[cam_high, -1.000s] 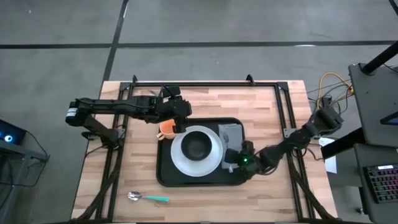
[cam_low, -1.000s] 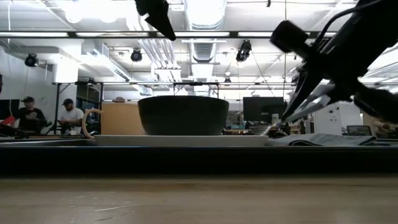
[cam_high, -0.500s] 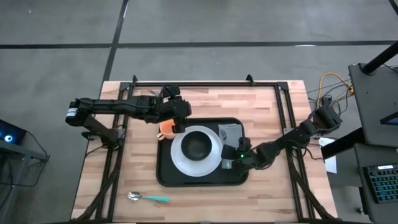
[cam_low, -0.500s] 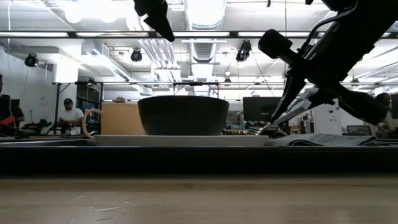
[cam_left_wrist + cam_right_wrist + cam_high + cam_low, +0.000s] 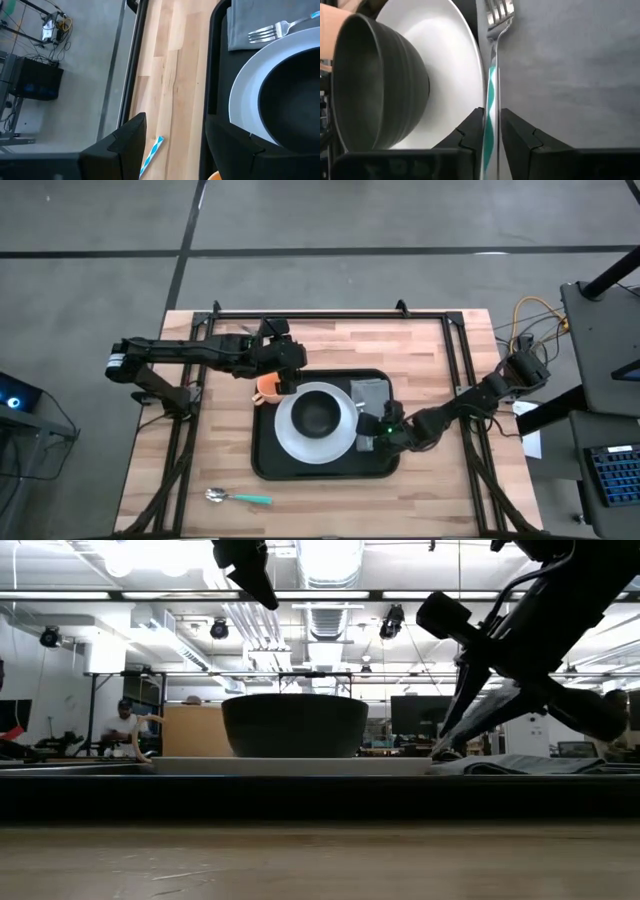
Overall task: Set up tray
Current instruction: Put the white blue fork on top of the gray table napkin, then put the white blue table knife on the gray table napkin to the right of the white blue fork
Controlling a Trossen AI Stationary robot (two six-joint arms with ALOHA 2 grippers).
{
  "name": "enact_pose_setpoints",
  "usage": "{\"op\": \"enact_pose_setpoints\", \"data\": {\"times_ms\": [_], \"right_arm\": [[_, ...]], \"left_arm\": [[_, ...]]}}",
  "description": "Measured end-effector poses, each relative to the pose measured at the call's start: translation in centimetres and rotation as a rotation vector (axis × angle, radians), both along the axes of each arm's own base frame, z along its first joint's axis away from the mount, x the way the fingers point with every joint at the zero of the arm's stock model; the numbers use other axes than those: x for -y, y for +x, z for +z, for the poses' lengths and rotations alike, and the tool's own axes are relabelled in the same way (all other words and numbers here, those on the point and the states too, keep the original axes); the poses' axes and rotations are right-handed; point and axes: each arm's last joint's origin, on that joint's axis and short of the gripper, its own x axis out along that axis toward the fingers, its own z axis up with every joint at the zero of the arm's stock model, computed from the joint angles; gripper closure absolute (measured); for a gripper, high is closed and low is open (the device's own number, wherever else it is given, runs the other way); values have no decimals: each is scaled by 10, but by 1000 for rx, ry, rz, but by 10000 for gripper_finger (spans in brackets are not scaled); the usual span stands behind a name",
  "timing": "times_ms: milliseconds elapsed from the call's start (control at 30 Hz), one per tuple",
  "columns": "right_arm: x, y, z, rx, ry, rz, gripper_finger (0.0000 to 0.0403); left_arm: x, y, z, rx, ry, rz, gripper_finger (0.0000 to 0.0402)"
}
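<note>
The black tray (image 5: 268, 460) lies mid-table. On it stands a white plate (image 5: 290, 435) bearing a dark bowl (image 5: 318, 415), with a grey napkin (image 5: 371, 393) to the plate's right and an orange cup (image 5: 267, 388) at its far left corner. My right gripper (image 5: 492, 135) is over the tray's right part, opening around a teal-handled fork (image 5: 492, 75). My left gripper (image 5: 175, 137) hangs open above the cup, touching nothing. In the low view my left gripper (image 5: 250, 570) is well above the bowl (image 5: 294, 725). My right gripper is loosening its two fingers from around the fork's teal handle (image 5: 491, 107). It slants down from the tray's near right, and the fork runs on ahead along the fingers. The fork tilts down, its tines (image 5: 499, 10) at the napkin's edge (image 5: 240, 35) beside the plate rim.
A teal-handled spoon (image 5: 238, 497) lies on the bare wood near the table's near left. Black frame rails (image 5: 330, 315) run along the far edge and both sides. People and equipment show in the room beyond the table in the low view.
My right gripper, now opening around the fork, has barely moved and is still over the napkin beside the plate. The fork's tines have stayed low at the napkin.
</note>
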Motion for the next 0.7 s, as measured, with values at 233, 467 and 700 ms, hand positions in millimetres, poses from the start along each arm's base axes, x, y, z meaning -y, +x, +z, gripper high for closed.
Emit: {"op": "enact_pose_setpoints", "data": {"times_ms": [233, 467, 700], "right_arm": [[-3, 5, 6, 16, 35, 20, 324], [-6, 14, 25, 41, -4, 94, 314], [8, 34, 64, 28, -164, 235, 321]], "left_arm": [[0, 0, 0, 0, 0, 0, 217], [0, 0, 0, 0, 0, 0, 217], [1, -2, 2, 14, -14, 14, 217]]}}
